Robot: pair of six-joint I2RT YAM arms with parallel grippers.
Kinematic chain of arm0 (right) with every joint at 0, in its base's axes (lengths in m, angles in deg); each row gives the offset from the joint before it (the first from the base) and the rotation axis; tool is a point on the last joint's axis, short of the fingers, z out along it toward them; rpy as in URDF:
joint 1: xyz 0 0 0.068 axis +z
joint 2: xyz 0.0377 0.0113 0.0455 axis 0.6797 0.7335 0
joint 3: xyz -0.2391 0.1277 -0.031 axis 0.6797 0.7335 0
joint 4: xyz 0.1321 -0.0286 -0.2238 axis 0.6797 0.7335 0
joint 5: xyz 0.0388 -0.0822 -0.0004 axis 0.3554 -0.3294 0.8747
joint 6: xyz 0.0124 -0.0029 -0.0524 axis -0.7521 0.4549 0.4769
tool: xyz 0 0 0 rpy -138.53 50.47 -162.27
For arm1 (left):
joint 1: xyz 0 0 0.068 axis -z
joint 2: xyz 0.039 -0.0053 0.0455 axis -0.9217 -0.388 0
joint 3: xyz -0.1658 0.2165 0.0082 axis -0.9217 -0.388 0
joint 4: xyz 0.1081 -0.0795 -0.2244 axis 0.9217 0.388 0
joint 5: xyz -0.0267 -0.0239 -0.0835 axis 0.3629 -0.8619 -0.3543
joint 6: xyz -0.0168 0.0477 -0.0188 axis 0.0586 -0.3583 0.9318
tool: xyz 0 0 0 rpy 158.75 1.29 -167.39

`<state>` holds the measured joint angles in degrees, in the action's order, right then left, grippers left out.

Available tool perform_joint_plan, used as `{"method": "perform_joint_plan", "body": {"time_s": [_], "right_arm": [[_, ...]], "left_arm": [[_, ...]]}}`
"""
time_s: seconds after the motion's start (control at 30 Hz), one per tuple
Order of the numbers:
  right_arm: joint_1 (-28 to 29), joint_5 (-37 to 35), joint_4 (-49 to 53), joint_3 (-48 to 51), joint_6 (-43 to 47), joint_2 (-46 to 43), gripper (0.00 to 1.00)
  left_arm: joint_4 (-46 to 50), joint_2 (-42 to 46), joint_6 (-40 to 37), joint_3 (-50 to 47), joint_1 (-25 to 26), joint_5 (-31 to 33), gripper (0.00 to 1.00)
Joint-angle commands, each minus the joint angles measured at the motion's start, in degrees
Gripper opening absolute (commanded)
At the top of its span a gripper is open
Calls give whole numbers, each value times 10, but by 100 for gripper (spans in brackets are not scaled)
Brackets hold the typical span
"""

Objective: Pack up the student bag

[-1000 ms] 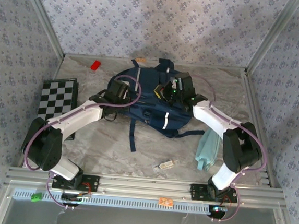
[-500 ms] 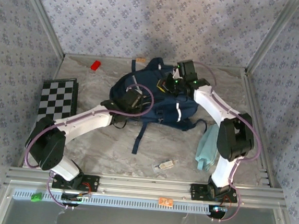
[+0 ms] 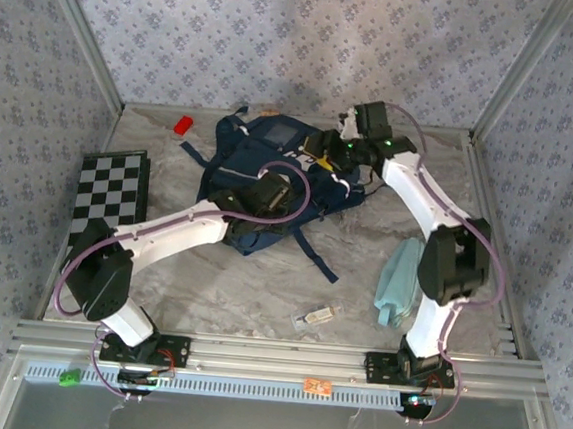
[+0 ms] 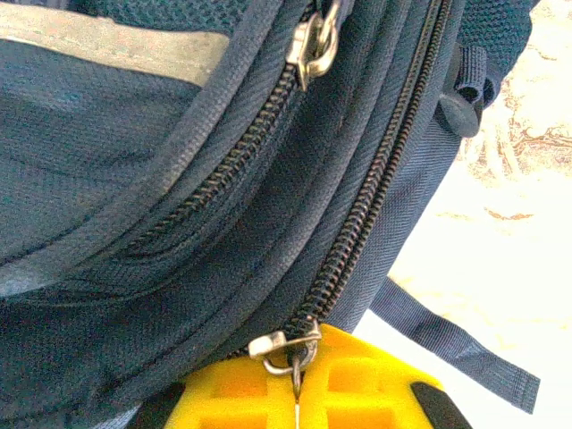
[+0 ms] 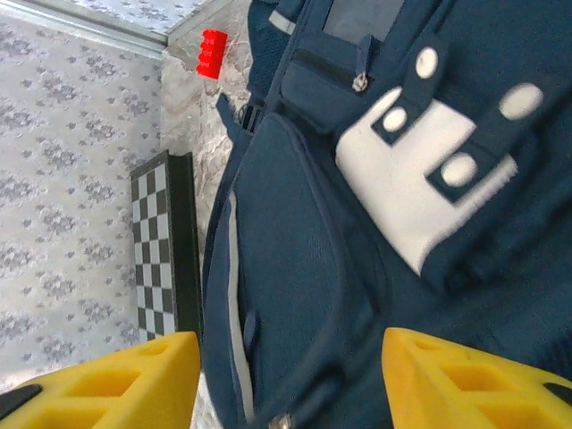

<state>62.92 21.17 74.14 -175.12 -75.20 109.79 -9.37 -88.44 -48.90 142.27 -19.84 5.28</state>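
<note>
- Located at the far middle of the table [image 3: 202,267]: student bag [image 3: 243,161], bunched up between both arms, with a checkerboard [image 3: 113,191] well apart to its left and a pale teal cloth [image 3: 398,280] well apart to its near right.
- Step in hand, by judgement: opening the main compartment, with no item yet being loaded.
- Left gripper [image 4: 297,393]: clenched, pads meeting on the zipper pull [image 4: 284,344] at the low end of the long zip track.
- Right gripper [image 5: 288,357]: released, yellow fingers [image 5: 107,380] spread wide over the bag's front face near the white patch, gripping nothing.
- Next move, by judgement: drawing the slider along the track while keeping the pull pinched, and closing the right jaws on fabric or a strap to brace the bag, since loose cloth is likely to drag with the pull.
- Orientation: front face with pockets turned up and toward the far wall, dark straps trailing toward the near right.
- Long axis: roughly far to near, leaning a little leftward at the far end; hard to fix exactly, given the crumpled shape.
</note>
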Motion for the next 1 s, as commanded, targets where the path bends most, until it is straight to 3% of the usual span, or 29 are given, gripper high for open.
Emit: {"method": "perform_joint_plan", "body": {"time_s": [0.0,0.23,0.57,0.77,0.97], "right_arm": [[2,33,-42,86,-57,-72,59],[61,12,-230,252,-244,-114,57],[103,-64,-282,243,-318,-43,50],[113,-113,-259,215,-301,-21,30],[97,-116,-239,215,-263,-29,0]], "left_arm": [[-11,16,-13,-1,-20,-20,0],[-18,22,-19,-6,-22,-23,0],[-20,24,-25,-8,-22,-40,0],[-9,25,-36,-7,-22,-48,0],[19,41,-53,-17,-24,-48,0]]}}
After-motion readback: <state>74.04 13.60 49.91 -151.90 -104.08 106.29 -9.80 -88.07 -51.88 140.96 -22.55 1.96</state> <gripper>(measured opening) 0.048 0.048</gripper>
